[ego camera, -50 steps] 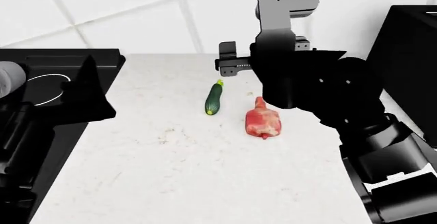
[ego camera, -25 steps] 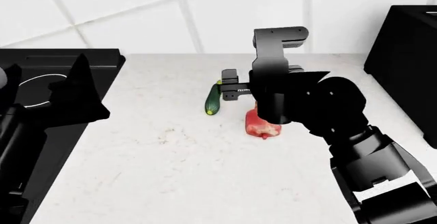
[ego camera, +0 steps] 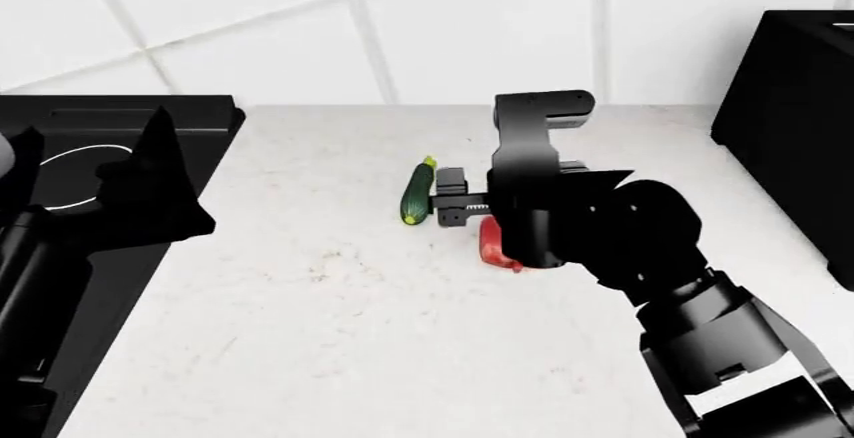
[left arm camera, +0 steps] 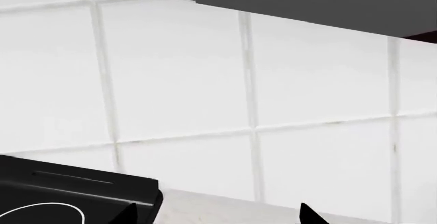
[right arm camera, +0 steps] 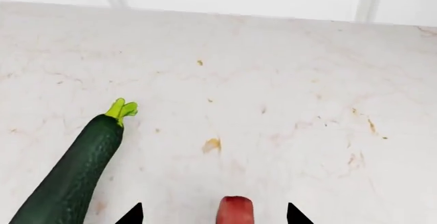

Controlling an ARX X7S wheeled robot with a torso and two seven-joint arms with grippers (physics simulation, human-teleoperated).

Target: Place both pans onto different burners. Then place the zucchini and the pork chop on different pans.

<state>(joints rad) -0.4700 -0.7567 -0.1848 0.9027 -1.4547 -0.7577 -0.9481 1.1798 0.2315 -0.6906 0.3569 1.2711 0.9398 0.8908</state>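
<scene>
right end effector (right arm camera: 213, 215) open, empty, over pinkish-red raw pork chop (right arm camera: 235, 209) on speckled white desk (ego camera: 334, 308) | tapered end between tips | dark green zucchini (right arm camera: 71, 175) just beside | left arm far, state unclear

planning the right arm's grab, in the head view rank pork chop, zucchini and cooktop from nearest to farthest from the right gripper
1. Pork chop: directly under the right gripper, partly hidden.
2. Zucchini: just beside it, toward the robot's left.
3. Cooktop: far off at the counter's left end.
</scene>
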